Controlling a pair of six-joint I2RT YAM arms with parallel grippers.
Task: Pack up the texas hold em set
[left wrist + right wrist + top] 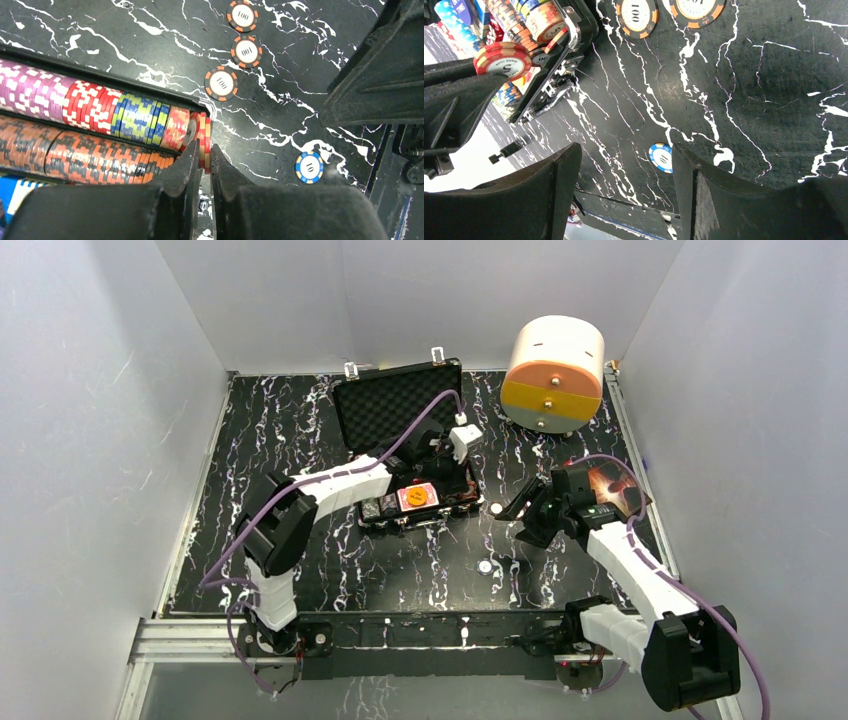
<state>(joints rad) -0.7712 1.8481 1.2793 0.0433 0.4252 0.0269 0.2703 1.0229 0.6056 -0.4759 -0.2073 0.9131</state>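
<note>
Blue chip (pixel 660 157) lay below your R gripper (pixel 626 151), jaws wide, empty. L gripper (pixel 204 150) was clamped on red chips (pixel 203 134) by case (pixel 400 405).

Bright, even light, soft shadows; wrist-cam foregrnd blurry.

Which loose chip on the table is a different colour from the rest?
The blue chip marked 10, lying apart; the other three are orange-edged chips marked 100.
</note>
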